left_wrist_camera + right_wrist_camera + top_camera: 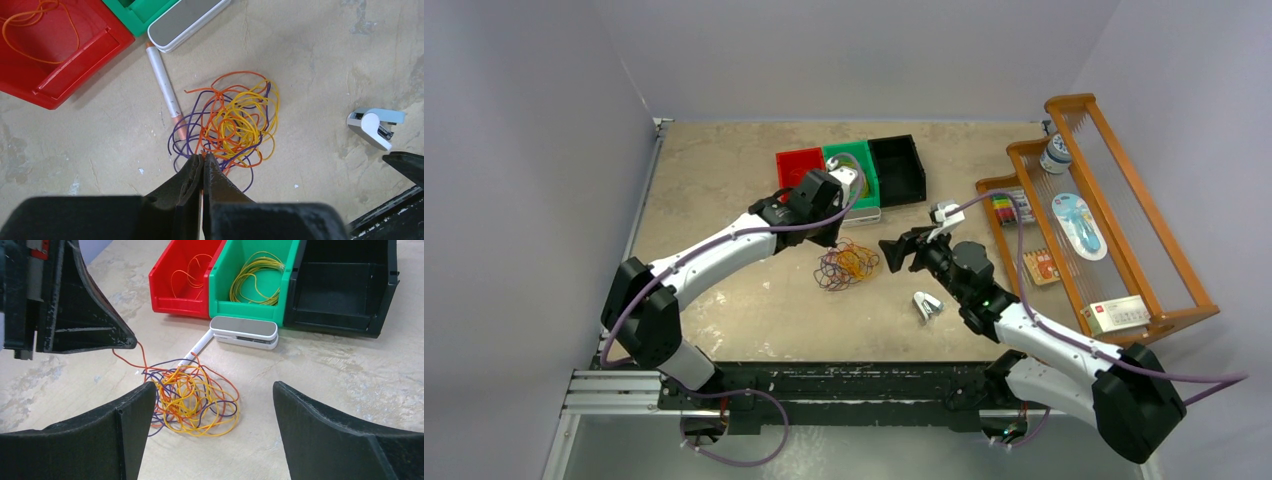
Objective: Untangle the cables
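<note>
Left hand (202,161) pinched on an orange strand, far-left edge of the cables (235,120) — right hand (214,387) spread wide, just right of them.

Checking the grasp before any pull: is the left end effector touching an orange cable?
Touching. The left wrist view shows the left end effector shut on an orange cable, which runs straight out from between its closed tips.
</note>
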`<state>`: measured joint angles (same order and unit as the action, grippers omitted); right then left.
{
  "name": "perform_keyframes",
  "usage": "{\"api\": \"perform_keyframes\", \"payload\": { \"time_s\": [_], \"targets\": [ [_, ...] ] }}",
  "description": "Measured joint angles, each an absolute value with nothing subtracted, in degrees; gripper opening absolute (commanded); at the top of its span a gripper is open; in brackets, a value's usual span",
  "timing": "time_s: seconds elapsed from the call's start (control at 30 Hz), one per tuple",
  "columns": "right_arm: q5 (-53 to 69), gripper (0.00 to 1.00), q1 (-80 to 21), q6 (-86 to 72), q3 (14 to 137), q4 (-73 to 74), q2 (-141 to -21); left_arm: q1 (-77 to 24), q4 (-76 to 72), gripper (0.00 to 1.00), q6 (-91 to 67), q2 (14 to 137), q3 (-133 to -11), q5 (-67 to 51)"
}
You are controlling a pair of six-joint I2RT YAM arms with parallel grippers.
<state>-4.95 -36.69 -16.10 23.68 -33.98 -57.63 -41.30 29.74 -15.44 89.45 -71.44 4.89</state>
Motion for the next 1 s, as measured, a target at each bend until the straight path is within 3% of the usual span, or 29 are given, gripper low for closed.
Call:
{"api": "perform_keyframes", "payload": {
  "time_s": [1.0],
  "targets": [
    [-7.92, 0.91, -36.69, -16.25, 19.07, -40.21, -52.34, -45.32, 29.19, 0.00, -19.14, 86.46, -71.57, 5.02]
  ]
}}
